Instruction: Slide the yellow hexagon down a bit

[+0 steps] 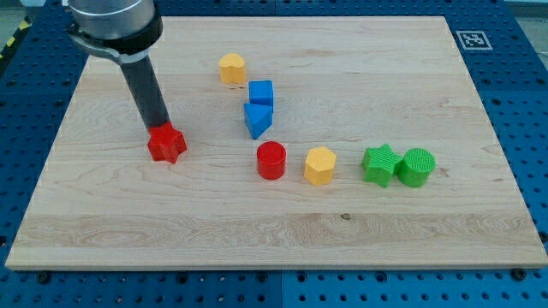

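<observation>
arm: enters from view's top-left | rod: near-upright | my tip [160,128]: down on board

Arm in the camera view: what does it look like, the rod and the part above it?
My arm shows only at the view's top left: a rounded, glossy grey housing with a black band beneath it. From that hangs a straight, smooth black rod, cylindrical and slightly shiny, ending at my tip. No cables, labels or markings are visible on it.

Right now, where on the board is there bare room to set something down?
Bare: the wide strip along the view's bottom, below the red cylinder and yellow hexagon; and the upper right, above the green star and green cylinder. Crowded: the middle, around the blue cube and blue triangle.
</observation>
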